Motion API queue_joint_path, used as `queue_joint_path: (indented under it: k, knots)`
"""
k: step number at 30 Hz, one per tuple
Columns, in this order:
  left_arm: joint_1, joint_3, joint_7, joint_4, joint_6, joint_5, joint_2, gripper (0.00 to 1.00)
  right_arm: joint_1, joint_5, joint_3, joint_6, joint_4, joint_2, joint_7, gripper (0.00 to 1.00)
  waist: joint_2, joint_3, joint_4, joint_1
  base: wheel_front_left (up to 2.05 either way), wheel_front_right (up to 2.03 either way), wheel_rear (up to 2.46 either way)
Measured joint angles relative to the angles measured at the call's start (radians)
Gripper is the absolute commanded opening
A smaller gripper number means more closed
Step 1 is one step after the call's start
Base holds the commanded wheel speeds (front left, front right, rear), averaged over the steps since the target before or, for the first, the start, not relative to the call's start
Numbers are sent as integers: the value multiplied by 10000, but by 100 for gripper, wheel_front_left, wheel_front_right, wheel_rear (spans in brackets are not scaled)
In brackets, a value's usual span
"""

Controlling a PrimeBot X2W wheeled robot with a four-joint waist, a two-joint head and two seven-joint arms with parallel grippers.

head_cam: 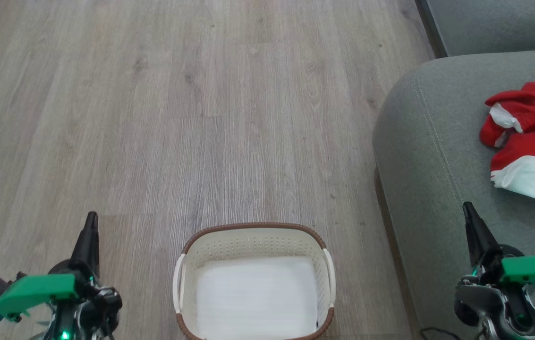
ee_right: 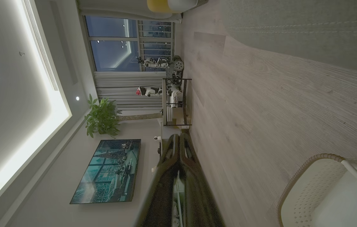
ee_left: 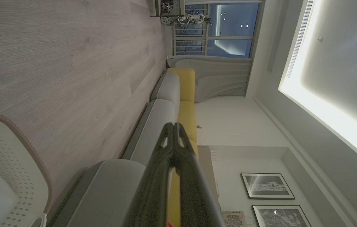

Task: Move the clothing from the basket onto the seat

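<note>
Both of my pincers are clenched on nothing: the left pincer (head_cam: 91,225) and the right pincer (head_cam: 469,216). The clothing (head_cam: 529,137) lies on the seat (head_cam: 428,141), ahead and right of my right pincer; the basket (head_cam: 253,228) sits between the two, holding no garment. I judge the move done, so any retreat should steer wide of the fabric. Wood floor (head_cam: 201,118) stretches ahead; the seat's rounded edge beside my right pincer is the likeliest snag.

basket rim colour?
Brown, woven-look, on the cream-white basket. Clearest in the head view.
</note>
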Motion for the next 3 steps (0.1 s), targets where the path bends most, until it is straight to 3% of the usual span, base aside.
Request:
queue_joint_path:
  k: [3]
  knots:
    - [0, 0, 0, 0, 0, 0, 0, 0, 0, 0, -2, 0, 0, 2, 0, 0, 0, 0, 0, 0, 0, 0, 0]
